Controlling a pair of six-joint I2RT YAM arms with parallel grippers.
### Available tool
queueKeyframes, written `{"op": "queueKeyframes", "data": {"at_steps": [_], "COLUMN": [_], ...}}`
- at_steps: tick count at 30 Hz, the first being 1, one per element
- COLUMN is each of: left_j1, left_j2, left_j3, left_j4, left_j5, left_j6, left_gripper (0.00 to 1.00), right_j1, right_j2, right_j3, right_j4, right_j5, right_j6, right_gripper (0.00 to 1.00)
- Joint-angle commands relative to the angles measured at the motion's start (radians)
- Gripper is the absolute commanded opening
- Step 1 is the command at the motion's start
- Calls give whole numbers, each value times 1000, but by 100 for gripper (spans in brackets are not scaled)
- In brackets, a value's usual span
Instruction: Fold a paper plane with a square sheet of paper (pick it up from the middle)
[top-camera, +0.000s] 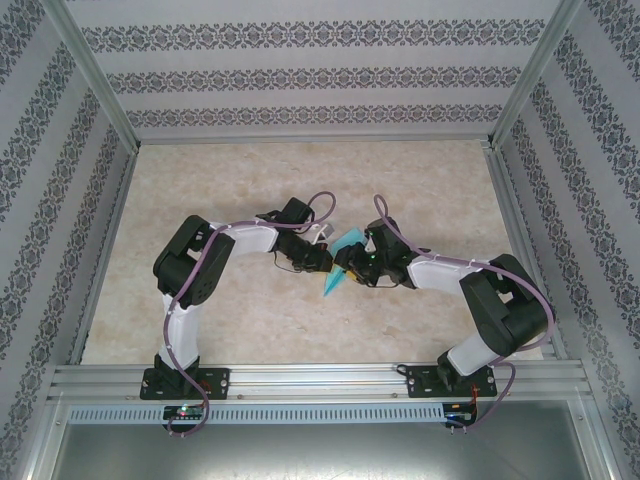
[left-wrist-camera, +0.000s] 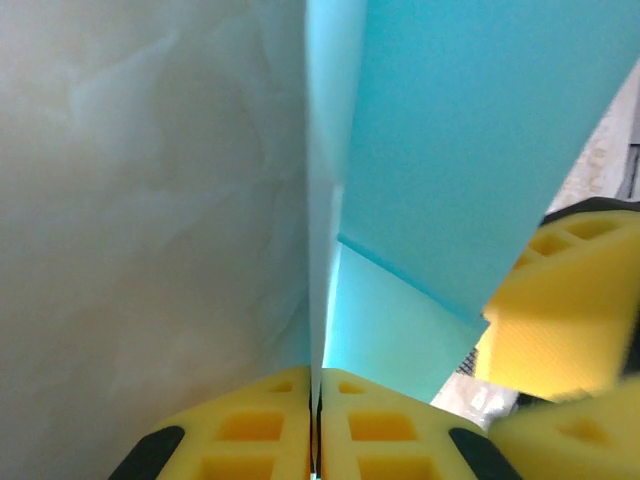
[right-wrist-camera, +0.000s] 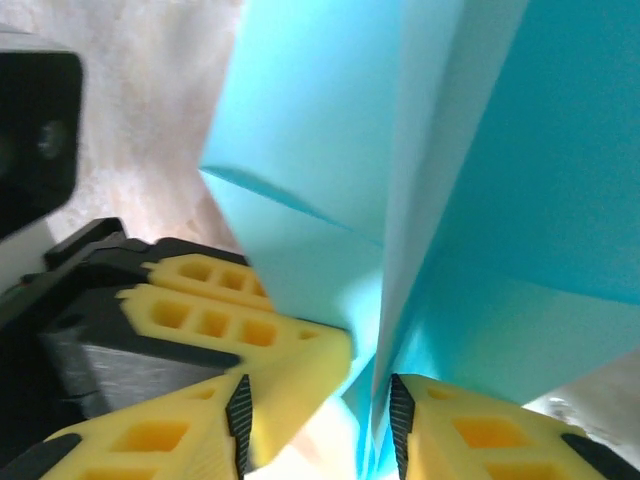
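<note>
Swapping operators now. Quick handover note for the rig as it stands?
Left end effector: shut on the folded paper, pinching one edge.
Right end effector: jaws apart, paper layers running between them, apparently not clamped.
Paper: between the two arms over the middle of the table, creased into layers, with a narrow tip pointing toward the arm bases.
Done: sheet picked up, several folds made.
Left: probably the final folds and set-down; how complete the plane is can't be judged.

Marbled beige table (top-camera: 250, 180) enclosed by patterned walls (top-camera: 300, 70) and aluminium rails (top-camera: 320, 378).
</note>
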Motion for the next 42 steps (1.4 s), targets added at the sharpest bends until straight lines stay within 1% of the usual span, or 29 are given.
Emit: {"op": "queueKeyframes", "data": {"at_steps": [1,3,12,16,19,24,32,36,38,42], "left_j1": [15,16,19,20,22,29,31,31,31,31], "left_j2": [-31,-30,-32,-37,-41,-45,-59,-68,-68,-67], "left_j3": [-9,-10,-17,-16,-17,-27,-36,-40,-42,-50], "left_j4": [96,100,112,121,127,164,194,210,210,226], "left_j5": [88,95,103,118,124,149,168,182,182,186], "left_j6": [-49,-54,-66,-79,-84,-116,-146,-163,-164,-174], "left_gripper": [11,11,11,11,11,11,12,12,12,12], "right_j1": [-14,-18,-20,-20,-18,-17,-14,-9,-6,-1], "right_j2": [-18,-23,-6,-3,2,-3,-5,13,18,24], "right_j3": [-26,-30,-28,-22,-19,-3,29,51,59,68], "right_j4": [-30,-26,6,-14,-20,-60,-60,-49,-48,-36], "right_j5": [23,20,3,12,14,26,24,15,17,15], "right_j6": [-14,-14,-3,-14,-20,-43,-47,-46,-46,-38], "right_gripper": [41,40,28,23,16,11,11,16,16,15]}}
